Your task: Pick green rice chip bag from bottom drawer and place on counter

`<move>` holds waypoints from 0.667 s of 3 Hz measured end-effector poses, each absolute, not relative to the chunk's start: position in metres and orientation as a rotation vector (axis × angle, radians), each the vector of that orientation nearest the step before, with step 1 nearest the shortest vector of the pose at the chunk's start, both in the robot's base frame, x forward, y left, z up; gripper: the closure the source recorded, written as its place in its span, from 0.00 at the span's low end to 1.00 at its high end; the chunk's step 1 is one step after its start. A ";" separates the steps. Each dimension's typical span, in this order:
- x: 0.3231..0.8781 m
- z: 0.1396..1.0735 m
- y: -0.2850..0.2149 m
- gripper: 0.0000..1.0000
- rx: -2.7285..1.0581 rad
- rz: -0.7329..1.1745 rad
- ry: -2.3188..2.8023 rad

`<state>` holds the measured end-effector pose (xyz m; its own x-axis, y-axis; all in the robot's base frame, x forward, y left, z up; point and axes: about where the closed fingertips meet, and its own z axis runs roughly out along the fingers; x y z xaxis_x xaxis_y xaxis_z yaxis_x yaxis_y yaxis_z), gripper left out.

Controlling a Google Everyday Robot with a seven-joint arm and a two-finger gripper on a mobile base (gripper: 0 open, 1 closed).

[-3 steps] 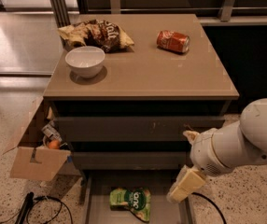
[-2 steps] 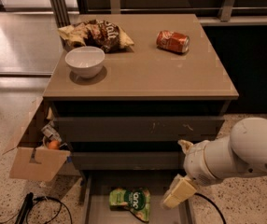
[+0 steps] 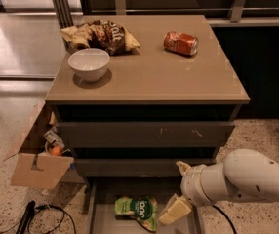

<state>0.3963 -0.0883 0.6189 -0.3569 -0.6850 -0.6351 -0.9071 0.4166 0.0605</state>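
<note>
Camera view: tool nearing bag in the open drawer.
Tool (image 3: 171,193), jaws apart, has moved left and down over the last second. Its lower finger (image 3: 174,211) is now just right of the bag (image 3: 138,211), and contact cannot be told. The bag is unmoved, flat in the drawer (image 3: 99,218), unheld. The grasp looks close; lifting and placing remain. Edges: the cabinet front (image 3: 144,134) stands behind the bag, so a lift can likely go straight up. The worktop (image 3: 169,82), well above the bag, carries a bowl (image 3: 88,64), brown bag (image 3: 103,33) and can (image 3: 180,43), with open room at its front right.
</note>
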 end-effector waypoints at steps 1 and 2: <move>0.397 0.613 -0.087 0.00 -1.339 0.556 2.145; 0.402 0.594 -0.084 0.00 -1.323 0.557 2.120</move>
